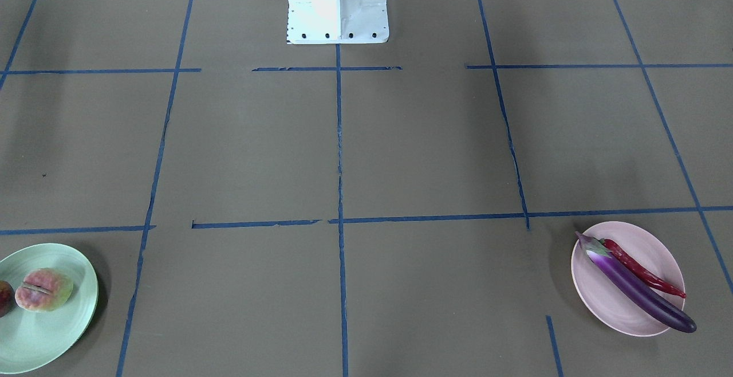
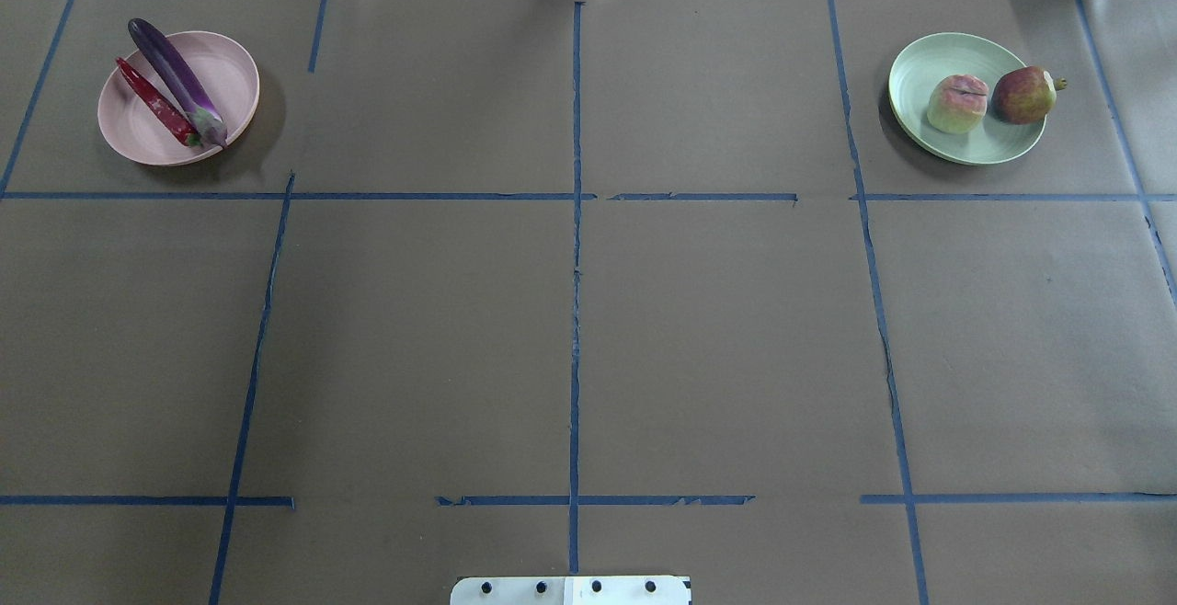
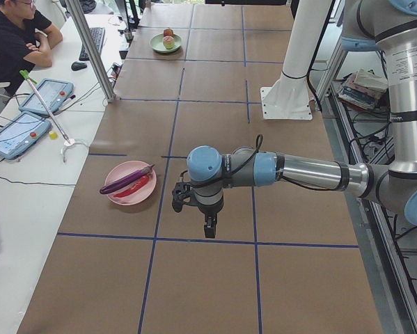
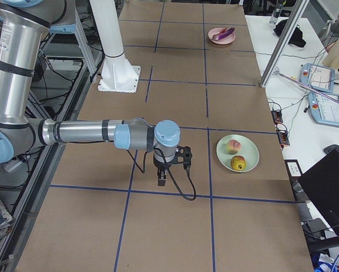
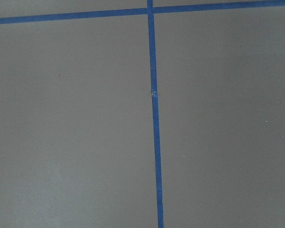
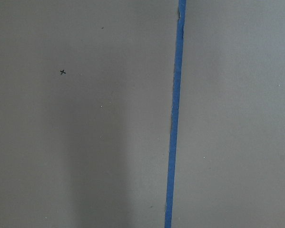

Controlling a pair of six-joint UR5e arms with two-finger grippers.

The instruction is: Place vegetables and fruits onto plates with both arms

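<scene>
The purple eggplant [image 2: 175, 76] and the red chili pepper [image 2: 154, 101] lie side by side on the pink plate [image 2: 230, 81] at the far left of the overhead view. The pale green-pink fruit [image 2: 957, 103] and the pomegranate-like fruit [image 2: 1023, 95] sit on the mint green plate [image 2: 919, 67] at the far right. My left gripper [image 3: 209, 226] shows only in the exterior left view, hanging above the brown table away from the pink plate [image 3: 121, 170]. My right gripper [image 4: 162, 180] shows only in the exterior right view, left of the green plate [image 4: 249, 152]. I cannot tell whether either is open.
The white robot base [image 1: 338, 4] stands at the table's middle edge. Blue tape lines [image 2: 576, 219] cross the brown paper. A seated person [image 3: 13, 42] and tablets are at a side desk, with a metal post [image 3: 90, 49] beside it. Both wrist views show only paper and tape.
</scene>
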